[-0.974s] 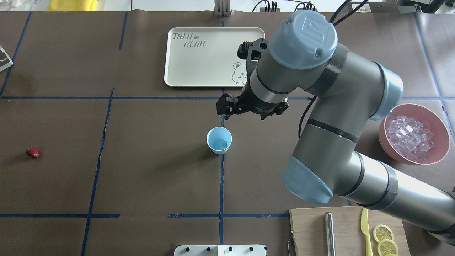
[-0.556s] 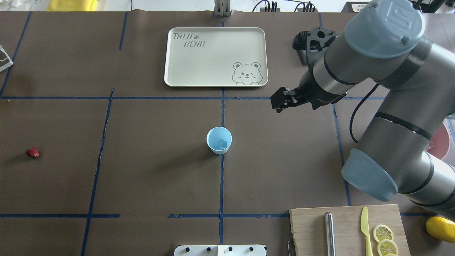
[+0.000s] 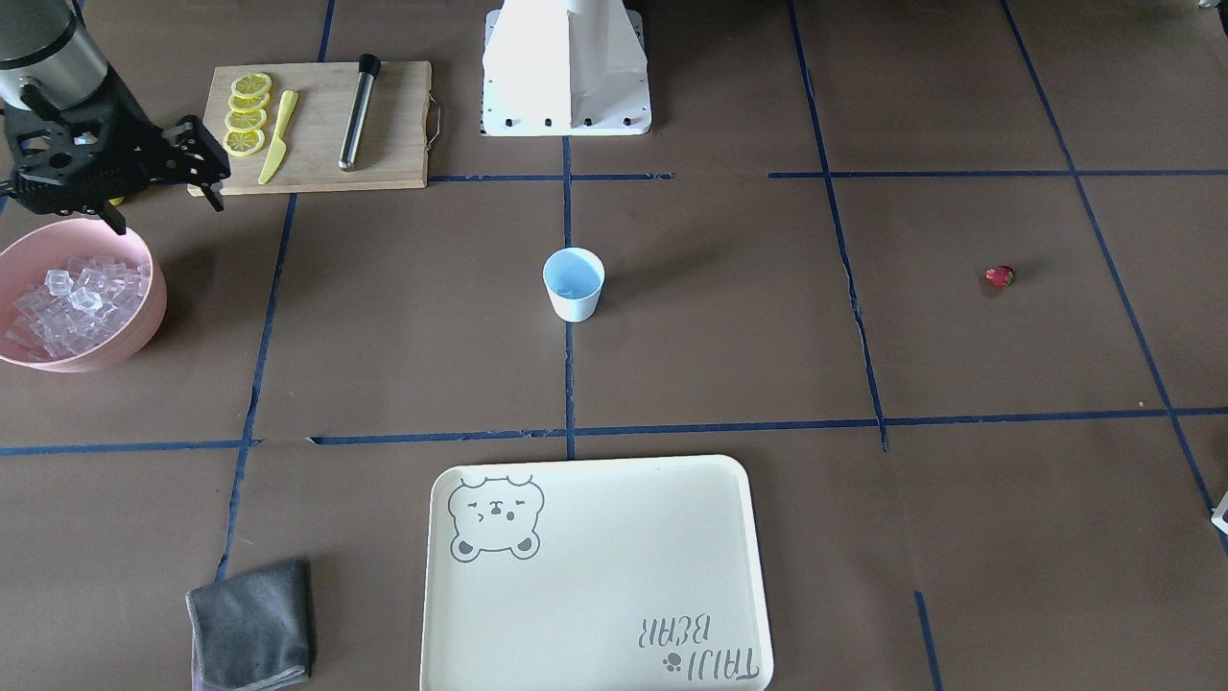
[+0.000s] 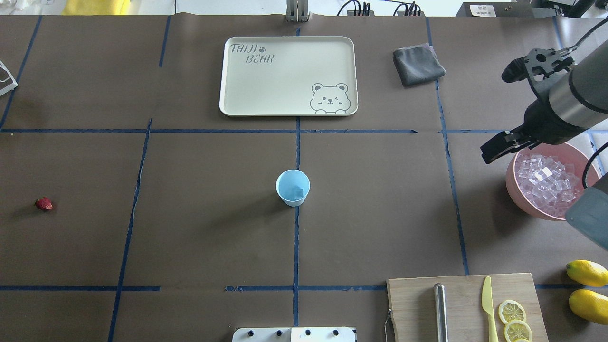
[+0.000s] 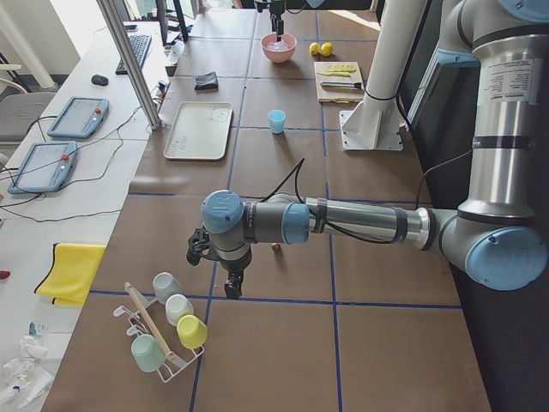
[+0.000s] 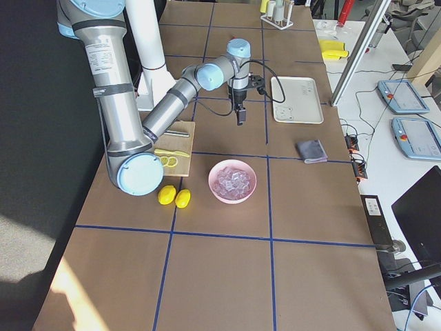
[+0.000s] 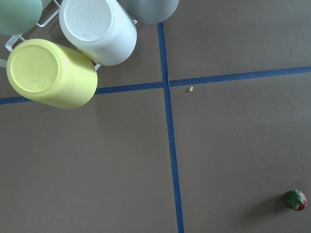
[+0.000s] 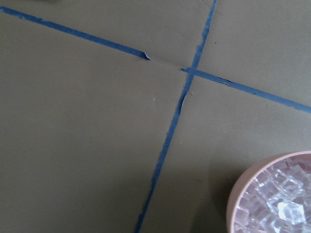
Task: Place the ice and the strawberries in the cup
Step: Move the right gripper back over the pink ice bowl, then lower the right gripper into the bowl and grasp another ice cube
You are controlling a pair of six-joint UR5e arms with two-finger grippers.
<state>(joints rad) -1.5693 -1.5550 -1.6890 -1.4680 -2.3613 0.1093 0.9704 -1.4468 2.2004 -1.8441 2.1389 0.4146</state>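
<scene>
The cup (image 4: 293, 187) stands upright at the table's centre, white outside and pale blue inside, with one clear ice cube (image 4: 298, 192) in it. The pile of ice (image 4: 546, 183) fills the pink bowl (image 4: 510, 180) at the right. The strawberry (image 4: 43, 204) lies alone at the far left; it also shows in the left wrist view (image 7: 295, 199). My right gripper (image 4: 489, 154) hovers at the bowl's left rim, open and empty. My left gripper (image 5: 232, 287) shows only in the exterior left view, near the strawberry (image 5: 275, 249); I cannot tell if it is open.
A cream bear tray (image 4: 285, 76) and a grey cloth (image 4: 418, 64) lie at the back. A cutting board (image 4: 460, 304) with a knife, a metal rod and lemon slices sits front right, with two lemons (image 4: 586, 273) beside it. A rack of upturned cups (image 7: 53, 73) stands near my left wrist.
My right arm has swung from just above the cup to the right, over to the pink bowl's rim, uncovering the grey cloth. The cup and the strawberry have not moved.
</scene>
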